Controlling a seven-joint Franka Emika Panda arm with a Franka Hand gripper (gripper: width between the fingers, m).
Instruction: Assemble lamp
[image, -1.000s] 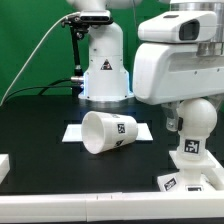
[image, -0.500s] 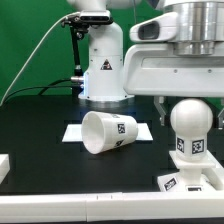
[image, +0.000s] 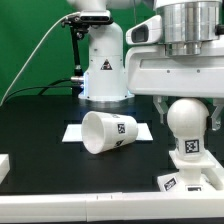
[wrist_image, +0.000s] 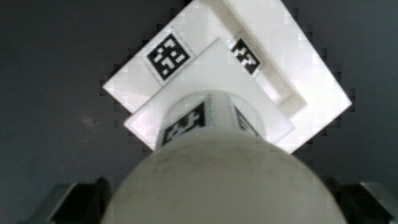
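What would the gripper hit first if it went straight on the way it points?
The bulb. The gripper points down with its fingers flanking the round ball, so its palm would likely meet the ball's top first; the base sits below. The remaining gap is unclear.

Exterior view looks across table (image: 40, 128); wrist view, close above, shares bulb (image: 188, 118).

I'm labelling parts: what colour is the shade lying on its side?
The shade is white, with a black-and-white square tag; best in the exterior view.
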